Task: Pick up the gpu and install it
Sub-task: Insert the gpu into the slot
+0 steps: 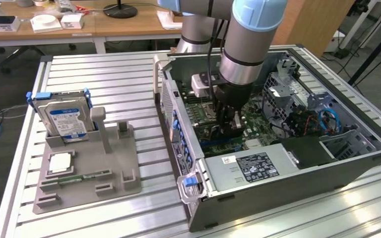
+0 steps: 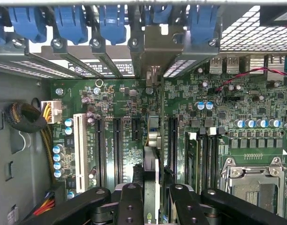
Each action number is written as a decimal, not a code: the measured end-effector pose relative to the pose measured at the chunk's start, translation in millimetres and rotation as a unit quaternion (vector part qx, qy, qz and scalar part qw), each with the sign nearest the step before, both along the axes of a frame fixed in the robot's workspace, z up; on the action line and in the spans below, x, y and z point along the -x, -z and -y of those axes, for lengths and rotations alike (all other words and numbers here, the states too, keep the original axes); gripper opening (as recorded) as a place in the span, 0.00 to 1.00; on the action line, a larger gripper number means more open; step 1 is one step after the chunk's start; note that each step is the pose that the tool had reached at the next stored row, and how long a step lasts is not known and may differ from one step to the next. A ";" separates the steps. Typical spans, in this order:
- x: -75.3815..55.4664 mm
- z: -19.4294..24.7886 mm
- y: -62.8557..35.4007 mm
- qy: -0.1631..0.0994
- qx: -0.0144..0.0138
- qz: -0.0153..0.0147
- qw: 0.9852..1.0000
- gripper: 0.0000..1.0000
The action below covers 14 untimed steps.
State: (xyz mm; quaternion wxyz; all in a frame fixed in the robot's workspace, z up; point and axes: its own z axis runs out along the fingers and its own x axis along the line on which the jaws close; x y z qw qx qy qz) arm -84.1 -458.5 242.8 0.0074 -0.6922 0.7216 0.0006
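The gpu (image 2: 152, 164) stands on its thin edge inside the open computer case (image 1: 349, 163), right over the green board (image 2: 110, 136). The tool (image 2: 152, 206) is clamped on it, one black finger (image 2: 130, 204) on each flat side, near its top edge. Its metal end reaches up to the slot wall with the blue clips (image 2: 110, 21).

The card looks thin, light and stiff, like a small plate. It would likely not bend, but it seems easy to break, with tiny parts on its faces. Holding it by the two flat sides near the top looks like the safe way, well away from the bottom edge that goes into a slot.

The exterior view shows the lower part of the arm (image 1: 243, 54) reaching down into the case, and the worktop (image 1: 111, 74) with a grey holder (image 1: 88, 168) and a hard drive (image 1: 66, 119) beside it. The wrist view shows what the arm hides there: the card edge-on, the long black slots (image 2: 117, 150) and how the card lines up with them.
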 end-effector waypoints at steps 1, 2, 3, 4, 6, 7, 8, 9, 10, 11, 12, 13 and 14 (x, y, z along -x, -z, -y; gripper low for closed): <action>0.3 0.0 0.7 0.000 0.000 0.000 1.000 0.26; 0.6 0.0 1.3 0.000 0.000 0.000 1.000 0.26; 0.6 0.0 1.5 0.000 0.000 0.000 1.000 0.26; 0.6 -0.1 1.6 0.000 0.000 0.000 1.000 0.26; 0.5 -0.3 1.0 0.000 -0.001 0.001 1.000 0.26; 0.5 -0.4 0.6 0.000 -0.001 0.001 1.000 0.26; 0.5 -0.3 -0.1 0.000 -0.001 0.001 1.000 0.26; 0.6 -0.1 -0.5 0.000 0.000 0.001 1.000 0.26; 0.6 -0.1 -0.9 0.000 0.000 0.001 1.000 0.26; 0.6 -0.1 -2.1 0.000 0.000 0.001 1.000 0.26; 1.4 -0.3 -2.1 0.000 0.000 0.001 1.000 0.26; 3.7 -0.5 -2.0 0.000 0.000 0.002 1.000 0.26; 3.9 -0.5 -0.4 0.000 0.000 0.002 1.000 0.26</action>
